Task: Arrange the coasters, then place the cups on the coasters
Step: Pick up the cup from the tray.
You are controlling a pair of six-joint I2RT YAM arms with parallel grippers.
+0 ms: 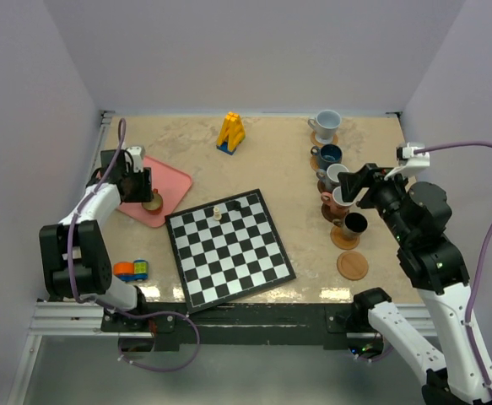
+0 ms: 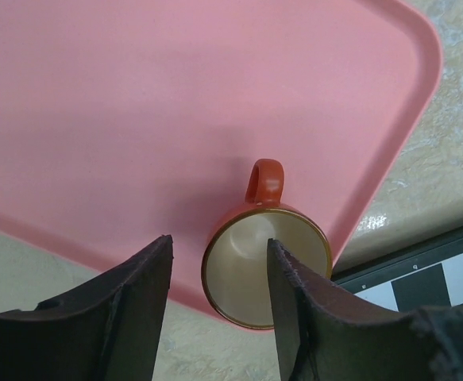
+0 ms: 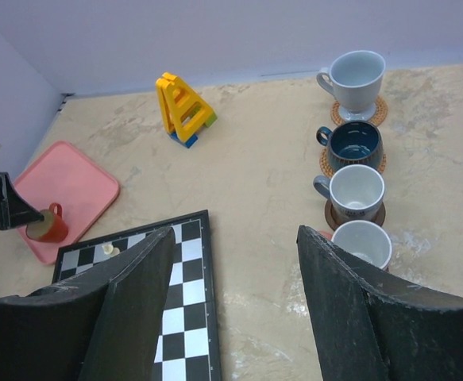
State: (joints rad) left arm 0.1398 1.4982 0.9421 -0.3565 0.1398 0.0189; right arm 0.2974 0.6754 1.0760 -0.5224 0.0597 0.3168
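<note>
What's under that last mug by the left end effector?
Only the pink tray shows around the mug; nothing else peeks out, though its base hides the spot directly beneath.

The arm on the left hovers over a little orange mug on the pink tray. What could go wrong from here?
1. The left gripper straddles one wall of the orange mug, which sits at the edge of the pink tray; a rim pinch could tip or drop it.
2. The way to the free coaster likely crosses the chessboard, so the chess pieces could get knocked.
3. That coaster lies close to the black cup, which might get bumped.
</note>
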